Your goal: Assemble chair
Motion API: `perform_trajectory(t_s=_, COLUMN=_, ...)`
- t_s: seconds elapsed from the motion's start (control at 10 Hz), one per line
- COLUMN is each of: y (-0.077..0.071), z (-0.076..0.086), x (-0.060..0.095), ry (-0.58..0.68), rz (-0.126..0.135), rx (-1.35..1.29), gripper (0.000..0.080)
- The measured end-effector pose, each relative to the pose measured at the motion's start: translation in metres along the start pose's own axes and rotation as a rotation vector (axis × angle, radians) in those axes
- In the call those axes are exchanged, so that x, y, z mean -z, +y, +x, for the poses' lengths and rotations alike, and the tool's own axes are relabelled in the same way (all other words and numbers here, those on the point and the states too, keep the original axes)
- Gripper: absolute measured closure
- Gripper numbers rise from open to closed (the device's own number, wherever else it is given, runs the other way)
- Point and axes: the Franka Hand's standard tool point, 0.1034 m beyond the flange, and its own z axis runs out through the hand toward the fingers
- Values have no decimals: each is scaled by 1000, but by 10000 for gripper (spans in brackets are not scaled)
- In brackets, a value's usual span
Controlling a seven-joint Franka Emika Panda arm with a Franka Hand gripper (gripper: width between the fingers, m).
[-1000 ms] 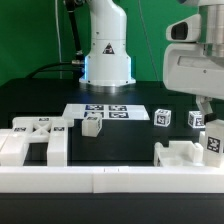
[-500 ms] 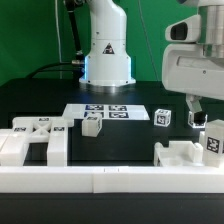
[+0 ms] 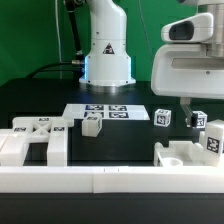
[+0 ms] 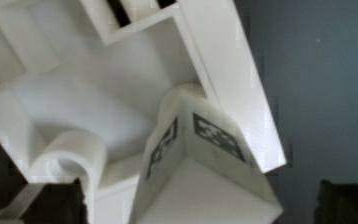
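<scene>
Black table (image 3: 40, 100), green backdrop (image 3: 25, 40) — white chair parts (image 3: 45, 142)

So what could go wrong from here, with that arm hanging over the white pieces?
The open pincer hangs over the blocky white plastic chair part. In the wrist view that part lies slanted under the pincer, so a grab might twist it or slip off. A small white tagged cube stands close by in the exterior view, and the pincer could knock it on the way down.

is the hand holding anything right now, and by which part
Nothing is held: the hand hovers open above the chunky matte-white plastic chair part, clear of it.
</scene>
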Motion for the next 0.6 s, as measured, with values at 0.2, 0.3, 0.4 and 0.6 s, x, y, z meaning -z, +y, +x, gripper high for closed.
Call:
perform_trajectory(t_s=0.2, y=0, z=0, x=0, ry=1, rz=-2, rx=182, gripper=150)
perform_trajectory(t_s=0.3, y=0, z=1, x=0, ry=2, rz=-3, rx=291, gripper=150)
perform_trajectory(t_s=0.4, y=1, z=1, x=0, ry=2, rz=-4, rx=376, gripper=150)
perform_trajectory(t_s=0.6, y=4, z=2, x=-1, ry=1, rz=-10, rx=534, gripper=150)
